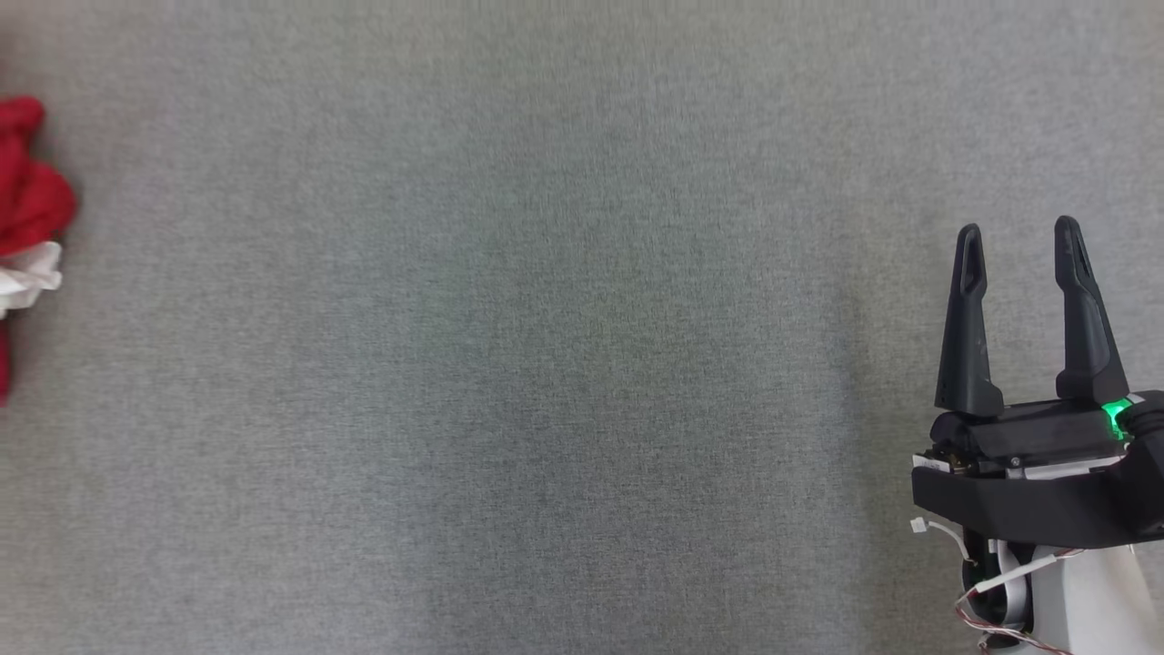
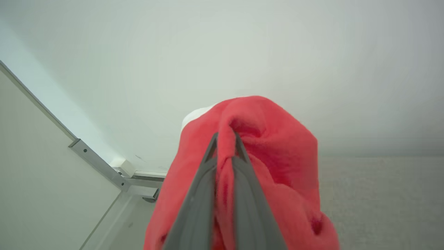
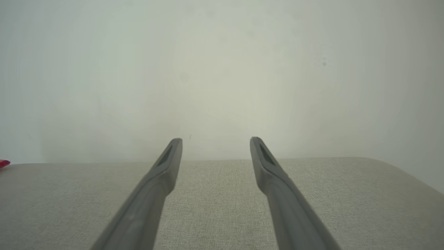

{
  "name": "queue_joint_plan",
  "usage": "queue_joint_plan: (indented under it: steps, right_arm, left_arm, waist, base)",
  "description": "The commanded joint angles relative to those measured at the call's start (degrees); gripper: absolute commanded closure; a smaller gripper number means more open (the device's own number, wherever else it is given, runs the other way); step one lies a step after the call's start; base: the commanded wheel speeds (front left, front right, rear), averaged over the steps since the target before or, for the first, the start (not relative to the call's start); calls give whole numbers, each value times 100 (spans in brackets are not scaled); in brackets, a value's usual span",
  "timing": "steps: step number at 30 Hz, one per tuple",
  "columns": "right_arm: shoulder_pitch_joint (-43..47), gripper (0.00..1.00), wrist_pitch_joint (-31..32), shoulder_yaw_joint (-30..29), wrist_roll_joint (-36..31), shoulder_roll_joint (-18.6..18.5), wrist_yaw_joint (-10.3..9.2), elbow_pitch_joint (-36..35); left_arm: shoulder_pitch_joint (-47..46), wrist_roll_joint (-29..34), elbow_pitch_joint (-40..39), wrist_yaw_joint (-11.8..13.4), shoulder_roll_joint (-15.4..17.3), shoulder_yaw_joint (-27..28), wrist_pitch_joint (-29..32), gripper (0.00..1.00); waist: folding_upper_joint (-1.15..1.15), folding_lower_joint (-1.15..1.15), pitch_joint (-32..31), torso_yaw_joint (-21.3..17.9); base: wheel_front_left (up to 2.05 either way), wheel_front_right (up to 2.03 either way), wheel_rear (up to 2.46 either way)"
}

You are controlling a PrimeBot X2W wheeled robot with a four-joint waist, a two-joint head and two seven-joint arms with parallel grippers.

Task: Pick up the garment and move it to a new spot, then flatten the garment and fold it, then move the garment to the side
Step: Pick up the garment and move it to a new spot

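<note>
Two fingers of the left gripper [image 2: 226, 136] clamp the garment [image 1: 32, 191] at the head view's left edge, while the right gripper [image 1: 1018, 227] stands spread and empty lower right, grey surface [image 1: 546, 364] between.

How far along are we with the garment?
Done: left gripper is shut on the red garment, cloth bunched between its fingers. In hand: the pick-up and move. Left: flattening, folding, setting aside; the right gripper hovers open over the grey table.
</note>
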Motion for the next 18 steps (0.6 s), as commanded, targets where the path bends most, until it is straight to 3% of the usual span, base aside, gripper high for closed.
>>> queue_joint_plan:
  steps: [1, 12, 17, 18]
  right_arm:
    - [52, 0, -2, 4, 32, 38, -12, 15]
    - [166, 0, -2, 134, 266, 105, -12, 208]
    - [219, 0, -2, 258, 511, 113, -12, 357]
    - [260, 0, -2, 251, 595, 115, -12, 403]
  left_arm:
    - [-202, 69, -105, -13, -5, -76, -126, 100]
    - [-1138, 92, -1395, -176, -371, -987, -110, 100]
    - [-1305, 6, -2059, -204, -707, -1467, 180, 100]
    - [-1330, -38, -2265, -209, -904, -1690, 274, 100]
  waist:
    - [0, 0, -203, 33]
    - [0, 0, -663, -349]
    - [0, 0, -837, -826]
    - [0, 0, -892, -1012]
  base:
    - [0, 0, 0]
    - [0, 0, 0]
    - [0, 0, 0]
    - [0, 0, 0]
